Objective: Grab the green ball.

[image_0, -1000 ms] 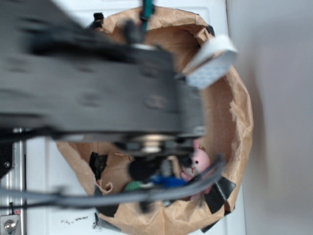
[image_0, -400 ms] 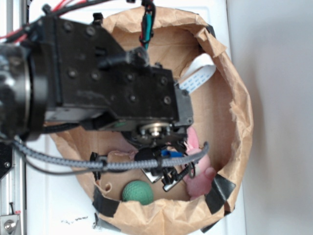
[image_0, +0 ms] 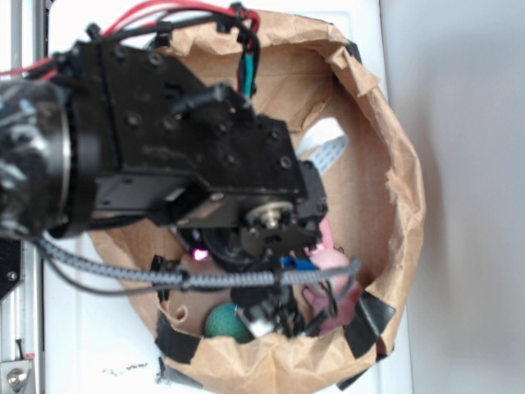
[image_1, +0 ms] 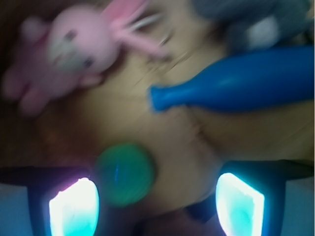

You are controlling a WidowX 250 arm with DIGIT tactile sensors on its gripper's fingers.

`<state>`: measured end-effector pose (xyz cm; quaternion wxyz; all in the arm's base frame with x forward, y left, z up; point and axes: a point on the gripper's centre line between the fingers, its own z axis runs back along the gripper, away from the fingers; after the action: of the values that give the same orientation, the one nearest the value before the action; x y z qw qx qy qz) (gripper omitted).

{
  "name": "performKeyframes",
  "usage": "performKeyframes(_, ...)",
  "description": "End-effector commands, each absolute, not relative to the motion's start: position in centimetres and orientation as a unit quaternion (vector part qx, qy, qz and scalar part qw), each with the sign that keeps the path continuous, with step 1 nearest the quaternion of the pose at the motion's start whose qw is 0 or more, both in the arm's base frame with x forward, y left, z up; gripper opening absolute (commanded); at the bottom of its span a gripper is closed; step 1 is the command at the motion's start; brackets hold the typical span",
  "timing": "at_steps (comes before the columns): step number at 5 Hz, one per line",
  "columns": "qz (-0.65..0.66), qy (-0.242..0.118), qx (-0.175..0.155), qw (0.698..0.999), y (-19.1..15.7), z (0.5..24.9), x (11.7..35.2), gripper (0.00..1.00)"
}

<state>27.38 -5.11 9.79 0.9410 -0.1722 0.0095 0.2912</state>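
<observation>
The green ball point(image_0: 221, 322) lies on the floor of a brown paper bag point(image_0: 402, 205), near its front wall. In the wrist view the ball point(image_1: 124, 173) sits between my two glowing fingers, close to the left finger point(image_1: 74, 206) and far from the right one point(image_1: 239, 204). My gripper point(image_1: 156, 205) is open, with a wide gap between the pads, and holds nothing. In the exterior view my gripper point(image_0: 275, 316) hangs low in the bag just right of the ball, and the black arm hides most of the bag's floor.
A pink plush bunny point(image_1: 74, 46) lies beyond the ball and shows in the exterior view point(image_0: 332, 267). A blue bottle-shaped toy point(image_1: 236, 91) and a grey plush point(image_1: 261, 22) lie to the right. Black tape patches point(image_0: 367, 324) hold the bag's rim.
My arm has swung down and forward inside the bag, and the gripper now sits lower, right beside the ball. The ball has not moved.
</observation>
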Motion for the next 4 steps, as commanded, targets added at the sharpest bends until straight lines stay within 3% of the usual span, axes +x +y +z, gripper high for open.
performKeyframes(1,0.233,0.007,-0.169,0.958,-9.5,9.0,27.2,1.0)
performKeyframes(3,0.217,0.048,-0.145,0.964,-10.6,4.9,27.2,1.0)
performKeyframes(4,0.211,0.058,-0.142,0.965,-10.1,4.8,27.0,0.67)
